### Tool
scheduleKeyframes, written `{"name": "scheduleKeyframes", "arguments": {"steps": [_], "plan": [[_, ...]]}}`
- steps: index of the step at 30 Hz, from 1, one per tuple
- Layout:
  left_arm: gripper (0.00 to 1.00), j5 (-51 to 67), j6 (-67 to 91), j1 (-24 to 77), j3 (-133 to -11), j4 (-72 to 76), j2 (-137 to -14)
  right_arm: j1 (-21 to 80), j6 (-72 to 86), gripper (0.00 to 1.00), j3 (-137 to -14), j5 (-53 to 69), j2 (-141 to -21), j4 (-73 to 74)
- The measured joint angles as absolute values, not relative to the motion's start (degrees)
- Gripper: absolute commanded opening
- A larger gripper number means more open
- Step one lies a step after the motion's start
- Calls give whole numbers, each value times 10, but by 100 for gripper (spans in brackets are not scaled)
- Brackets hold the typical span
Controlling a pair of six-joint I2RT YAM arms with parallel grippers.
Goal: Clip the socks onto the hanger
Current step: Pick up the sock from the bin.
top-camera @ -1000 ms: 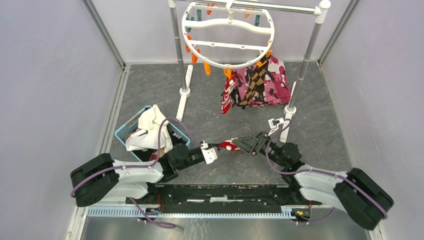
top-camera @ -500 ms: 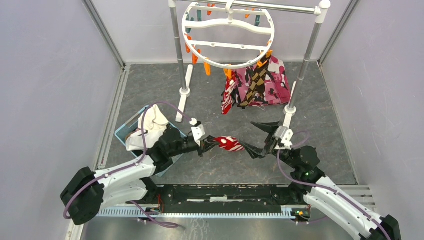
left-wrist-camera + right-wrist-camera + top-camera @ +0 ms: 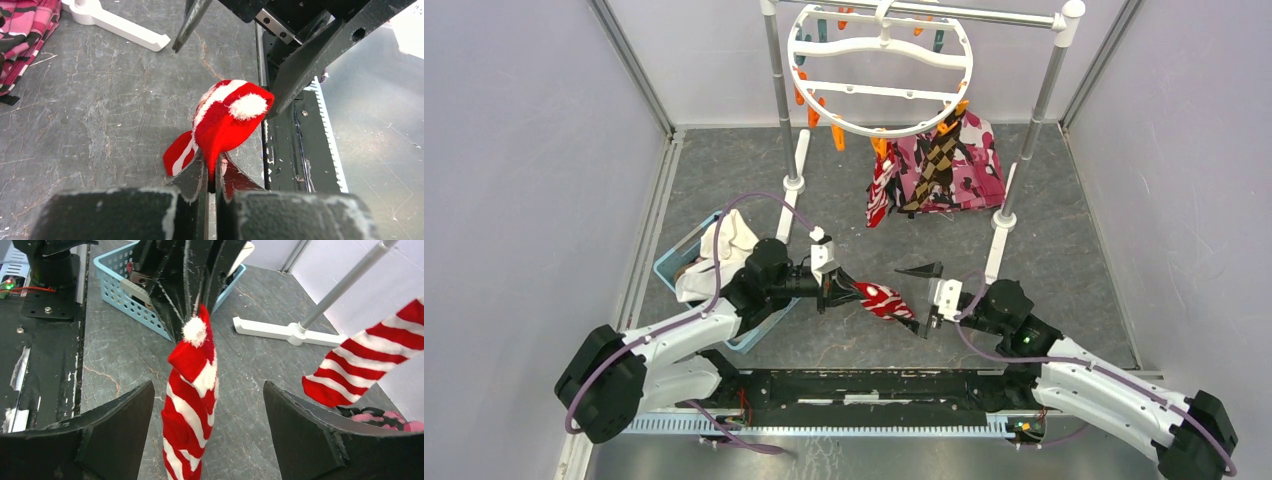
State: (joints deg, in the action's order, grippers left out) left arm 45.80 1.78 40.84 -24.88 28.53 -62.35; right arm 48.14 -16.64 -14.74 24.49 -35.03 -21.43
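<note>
The right pincer [image 3: 921, 297] is at the striped sock [image 3: 880, 298], spread wide at its free end. The left pincer [image 3: 827, 290] pinches the sock's other end.

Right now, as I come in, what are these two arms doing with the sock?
The left hand is shut on a red-and-white striped sock with a white pompom, which dangles from it. The right hand is open and faces this sock without gripping it. At the back, a second striped sock and an argyle sock already hang from the round white hanger.
</note>
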Motion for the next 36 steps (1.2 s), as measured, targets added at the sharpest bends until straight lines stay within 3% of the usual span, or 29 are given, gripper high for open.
{"name": "scheduleKeyframes", "arguments": {"steps": [10,19,23,29,36], "plan": [[4,478,19,408,-260,283,-635,516,-211,69,-180,215,-400,-200],[5,487,28,408,-264,281,-643,543,-236,43,-199,195,-432,-186],[12,488,34,408,-265,281,-646,547,-241,31,-199,192,-432,-186],[35,487,49,408,-265,288,-646,548,-241,0,-199,190,-432,-189],[81,460,70,408,-229,334,-605,548,-221,0,-199,189,-420,-203]]}}
